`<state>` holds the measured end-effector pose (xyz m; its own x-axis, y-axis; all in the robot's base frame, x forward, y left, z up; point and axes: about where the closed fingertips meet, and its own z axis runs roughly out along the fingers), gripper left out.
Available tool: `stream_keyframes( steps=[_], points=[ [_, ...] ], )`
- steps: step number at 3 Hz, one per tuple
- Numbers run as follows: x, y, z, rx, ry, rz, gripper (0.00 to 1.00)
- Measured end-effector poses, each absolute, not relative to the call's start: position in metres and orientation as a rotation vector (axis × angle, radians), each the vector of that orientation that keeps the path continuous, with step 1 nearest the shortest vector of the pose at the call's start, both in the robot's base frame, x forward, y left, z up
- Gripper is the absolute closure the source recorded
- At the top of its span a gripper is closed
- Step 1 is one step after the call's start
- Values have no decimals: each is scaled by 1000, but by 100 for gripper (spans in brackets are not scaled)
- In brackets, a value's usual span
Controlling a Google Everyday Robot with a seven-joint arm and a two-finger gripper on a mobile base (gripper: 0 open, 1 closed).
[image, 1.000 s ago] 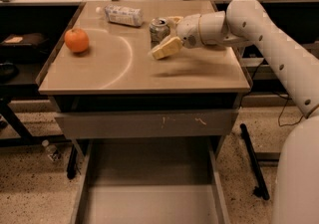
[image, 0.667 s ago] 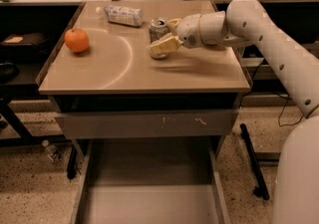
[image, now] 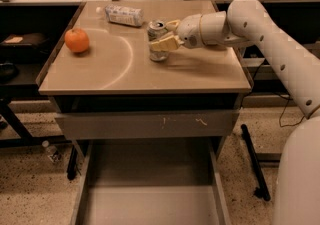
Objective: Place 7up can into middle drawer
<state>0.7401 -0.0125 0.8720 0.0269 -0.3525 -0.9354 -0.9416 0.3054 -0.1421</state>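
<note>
The 7up can [image: 158, 55] stands upright on the tan cabinet top [image: 115, 71], right of its middle. My gripper [image: 160, 35] reaches in from the right at can height and is closing on the can. Its pale near finger [image: 165, 44] crosses the can's front and the far finger [image: 173, 23] sits behind the can, so the can stands between them. The middle drawer [image: 150, 204] is pulled out at the bottom of the view, with a bare grey-tan floor and low side walls.
An orange [image: 76, 40] sits at the left of the cabinet top. A clear plastic bottle with a white label [image: 122, 15] lies at the back. A shut grey drawer front with pale scratches [image: 145, 125] is above the open drawer. A counter with clutter runs behind.
My gripper has stayed in place, and its fingers have closed in on the can. The can has shifted slightly; the orange and the bottle have not moved.
</note>
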Motion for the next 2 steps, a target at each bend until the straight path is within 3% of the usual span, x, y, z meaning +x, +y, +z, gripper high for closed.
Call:
stream_keyframes(
  steps=[1,2],
  points=[
    [740,-13,872,-1235,1529,709,100],
    [744,-8,875,-1272,1550,688,100]
  ],
)
